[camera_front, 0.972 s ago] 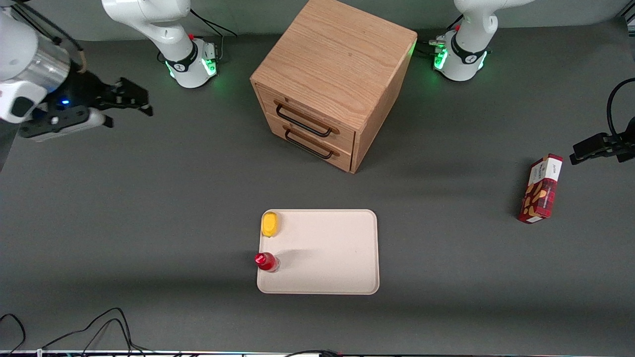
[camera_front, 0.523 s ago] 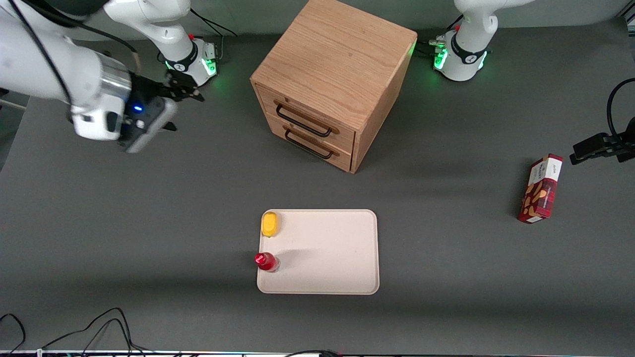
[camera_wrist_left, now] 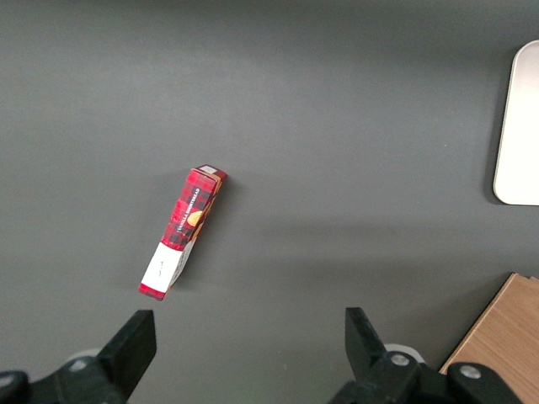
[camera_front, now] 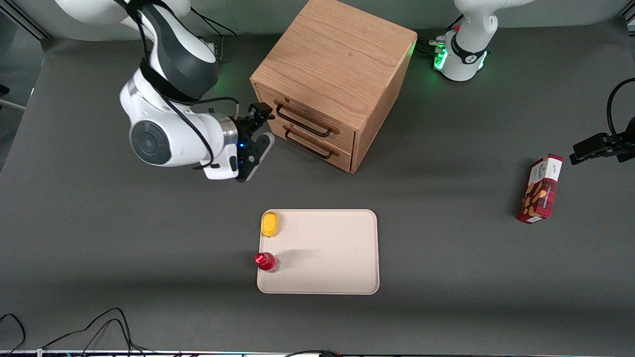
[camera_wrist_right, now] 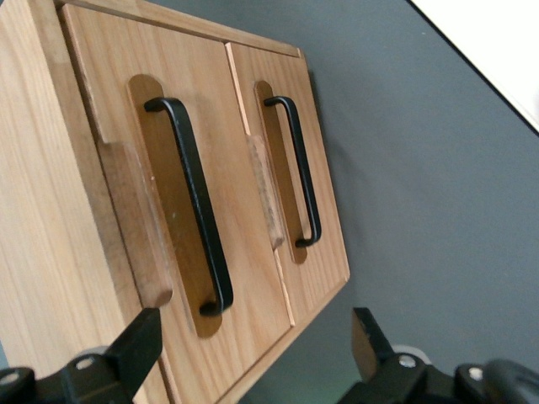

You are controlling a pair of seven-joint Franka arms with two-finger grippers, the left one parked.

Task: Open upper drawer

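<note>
The wooden cabinet point(camera_front: 337, 54) stands at the back middle of the table with both drawers shut. The upper drawer point(camera_front: 311, 115) point(camera_wrist_right: 143, 151) carries a long black bar handle point(camera_front: 302, 120) point(camera_wrist_right: 192, 210); the matching lower drawer point(camera_front: 317, 143) point(camera_wrist_right: 295, 109) sits under it. My right gripper point(camera_front: 263, 113) point(camera_wrist_right: 253, 349) hovers just in front of the drawer fronts, close to the end of the upper handle at the working arm's end. Its fingers point(camera_wrist_right: 139, 341) stand wide apart, open, with nothing between them and touching nothing.
A beige tray point(camera_front: 327, 253) lies nearer the front camera than the cabinet, with a yellow object point(camera_front: 270, 224) and a red-capped bottle point(camera_front: 266, 261) along one edge. A red box point(camera_front: 540, 188) point(camera_wrist_left: 181, 231) lies toward the parked arm's end. Cables point(camera_front: 99, 327) trail at the table's near edge.
The right arm has swung in from the working arm's end of the table to the cabinet front, turning its gripper toward the drawers. Nothing else moved.
</note>
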